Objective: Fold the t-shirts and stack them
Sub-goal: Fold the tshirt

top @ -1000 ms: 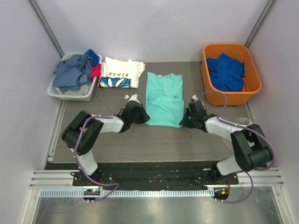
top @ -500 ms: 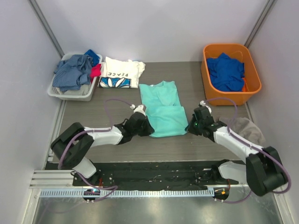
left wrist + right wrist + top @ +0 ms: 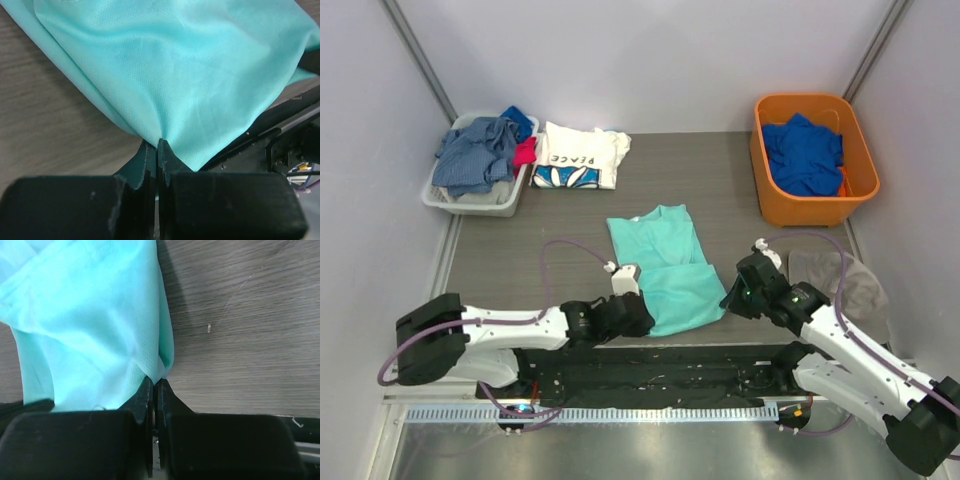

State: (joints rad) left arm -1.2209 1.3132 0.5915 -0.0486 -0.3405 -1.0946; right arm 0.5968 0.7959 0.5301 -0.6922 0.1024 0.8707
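The mint-teal t-shirt (image 3: 665, 265) lies lengthwise on the table, its near hem at the front edge. My left gripper (image 3: 642, 318) is shut on the hem's near left corner; the left wrist view shows the teal cloth (image 3: 190, 75) pinched between the fingertips (image 3: 159, 142). My right gripper (image 3: 728, 298) is shut on the near right corner, where the teal fabric (image 3: 90, 320) bunches into the closed jaws (image 3: 154, 382). The white "PEACE" t-shirt (image 3: 580, 157) lies folded at the back left.
A white basket (image 3: 510, 196) of grey-blue and pink clothes stands at the back left. An orange bin (image 3: 765, 195) holding a royal blue garment (image 3: 805, 152) stands at the back right. A grey cloth (image 3: 845, 280) lies at the right edge. The black front rail (image 3: 660, 365) runs just below the hem.
Both grippers closed on the teal shirt's near corners and pulled it toward the table's front edge; the whole shirt slid nearer and slightly left.
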